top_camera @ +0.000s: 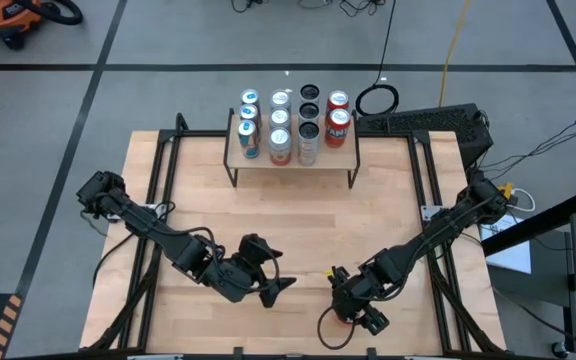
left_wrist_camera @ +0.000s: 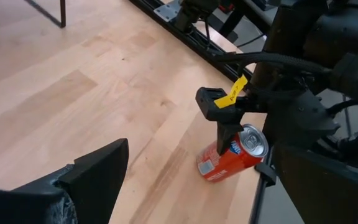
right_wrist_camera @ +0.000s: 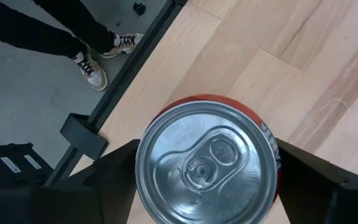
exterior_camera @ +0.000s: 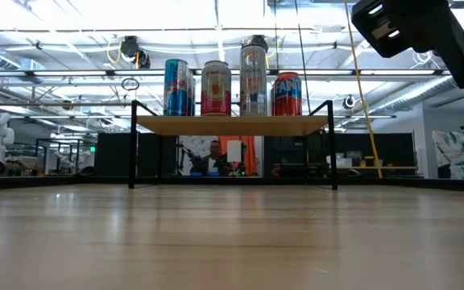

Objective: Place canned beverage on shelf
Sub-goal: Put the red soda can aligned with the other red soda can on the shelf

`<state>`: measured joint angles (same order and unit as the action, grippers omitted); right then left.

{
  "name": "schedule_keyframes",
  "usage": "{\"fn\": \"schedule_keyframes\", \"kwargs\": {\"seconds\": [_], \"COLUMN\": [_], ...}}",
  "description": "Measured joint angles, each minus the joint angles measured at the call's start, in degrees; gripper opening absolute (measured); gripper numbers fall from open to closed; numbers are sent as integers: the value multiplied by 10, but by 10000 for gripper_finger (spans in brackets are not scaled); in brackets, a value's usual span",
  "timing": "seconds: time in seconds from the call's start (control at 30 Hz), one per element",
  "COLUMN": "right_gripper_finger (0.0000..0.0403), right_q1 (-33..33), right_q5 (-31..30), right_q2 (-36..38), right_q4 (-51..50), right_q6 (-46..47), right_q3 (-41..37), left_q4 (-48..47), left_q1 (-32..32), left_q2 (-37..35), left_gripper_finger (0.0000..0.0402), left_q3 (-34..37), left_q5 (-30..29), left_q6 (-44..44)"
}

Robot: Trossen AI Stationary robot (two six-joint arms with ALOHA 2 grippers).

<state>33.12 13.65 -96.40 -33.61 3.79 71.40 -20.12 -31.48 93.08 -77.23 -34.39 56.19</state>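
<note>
Surface [top_camera: 288, 230]: pale wood planks with visible grain, rectangular, edged by black metal rails.
Shelf [top_camera: 290, 160]: small raised rectangle at the far edge of the surface, light wood top on thin black legs (in the low view its underside is bare wood).
Cans on shelf [top_camera: 280, 138]: upright metal cylinders packed in rows; blue, white, dark and red labels.
Left arm: dark and jointed, reaching in over the near-left part of the surface.
Right arm: dark, bent toward the near-right edge.
Left gripper [top_camera: 268, 283]: fingers spread apart, holding nothing, angular matte black.
Right gripper [top_camera: 353, 310]: clamped around the red can at the near edge.
Red can [left_wrist_camera: 232, 155]: the beverage, smooth orange-red cylinder with a silver top and pull tab, roughly upright in the gripper, far from the shelf.
</note>
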Motion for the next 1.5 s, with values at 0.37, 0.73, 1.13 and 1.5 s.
{"fn": "schedule_keyframes", "kwargs": {"seconds": [0.37, 0.73, 1.13, 1.5], "right_gripper_finger": [290, 290, 290, 289], "right_q1": [0, 0, 0, -15], "right_q5": [-1, -1, -1, 2], "right_q2": [0, 0, 3, 57], "right_q4": [0, 0, 0, -21], "right_q6": [-5, -16, 21, 31], "right_q3": [0, 0, 0, -1], "left_q4": [-2, -4, -14, 9], "left_q1": [4, 24, 40, 33], "left_q2": [0, 0, 0, 0], "left_gripper_finger": [400, 400, 400, 400], "left_q3": [0, 0, 0, 0], "left_q5": [0, 0, 8, 13], "left_q6": [-36, 5, 36, 66]}}
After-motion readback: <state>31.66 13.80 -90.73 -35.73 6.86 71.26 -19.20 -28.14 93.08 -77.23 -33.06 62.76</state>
